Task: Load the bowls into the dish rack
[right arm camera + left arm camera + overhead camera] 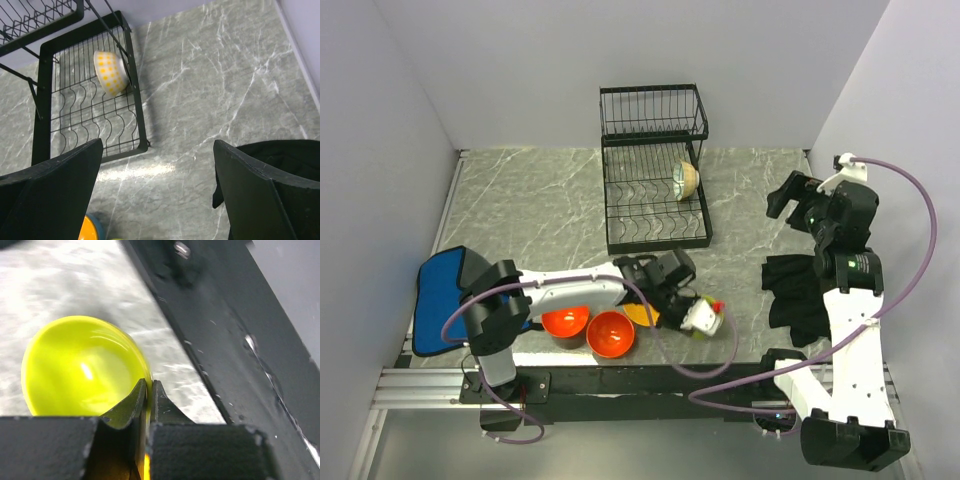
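The wrist view of my left gripper (149, 388) shows it shut on the near rim of the lime green bowl (82, 365), which is lifted just off the table by the front edge. Two red-orange bowls (565, 320) (610, 334) and an orange bowl (641, 314) lie beside that arm. The black wire dish rack (652, 215) stands at the back, and a cream bowl (686, 180) with yellow dots leans on edge in its lower tier. Over the right side of the table my right gripper (158, 145) hangs open and holds nothing.
A blue folded cloth (440, 295) lies at the far left. A black cloth (798, 295) lies under the right arm. The table's black front rail (235, 350) runs close beside the green bowl. Walls close in the table on three sides.
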You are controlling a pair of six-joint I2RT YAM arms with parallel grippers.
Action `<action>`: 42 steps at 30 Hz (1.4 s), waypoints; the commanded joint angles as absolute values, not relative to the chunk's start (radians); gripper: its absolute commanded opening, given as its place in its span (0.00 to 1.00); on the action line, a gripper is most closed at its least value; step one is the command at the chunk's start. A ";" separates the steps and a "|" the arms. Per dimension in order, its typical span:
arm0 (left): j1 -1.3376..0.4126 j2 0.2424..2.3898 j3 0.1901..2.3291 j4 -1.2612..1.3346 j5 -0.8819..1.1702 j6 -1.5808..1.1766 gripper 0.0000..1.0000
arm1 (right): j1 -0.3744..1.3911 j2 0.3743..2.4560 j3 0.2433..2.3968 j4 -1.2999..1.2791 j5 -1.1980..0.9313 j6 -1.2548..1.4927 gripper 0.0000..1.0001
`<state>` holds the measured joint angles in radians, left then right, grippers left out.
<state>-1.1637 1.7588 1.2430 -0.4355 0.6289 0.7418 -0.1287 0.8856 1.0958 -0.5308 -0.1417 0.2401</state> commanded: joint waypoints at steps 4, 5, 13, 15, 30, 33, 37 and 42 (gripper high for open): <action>-1.033 1.695 1.367 -0.235 0.759 0.407 0.01 | -0.137 0.940 1.236 -0.555 -0.129 0.193 1.00; -0.990 1.700 1.365 -0.209 0.771 0.362 0.01 | -0.137 0.948 1.242 -0.557 -0.127 0.195 1.00; -0.761 1.710 1.290 0.269 0.712 -0.292 0.01 | -0.137 1.017 1.305 -0.563 -0.114 0.199 1.00; -0.710 1.738 1.311 0.316 0.703 -0.407 0.01 | -0.137 1.035 1.324 -0.569 -0.114 0.193 1.00; -0.537 1.943 1.272 0.791 0.566 -0.894 0.01 | -0.135 1.143 1.358 -0.583 -0.029 0.150 0.99; -0.535 1.979 1.304 0.811 0.531 -0.926 0.01 | -0.135 1.155 1.358 -0.583 -0.008 0.140 0.99; -0.534 2.057 1.368 0.784 0.476 -0.985 0.01 | -0.135 1.155 1.350 -0.578 -0.002 0.126 0.99; -0.526 2.124 1.437 0.790 0.433 -1.066 0.01 | -0.135 1.166 1.362 -0.610 0.041 0.081 0.99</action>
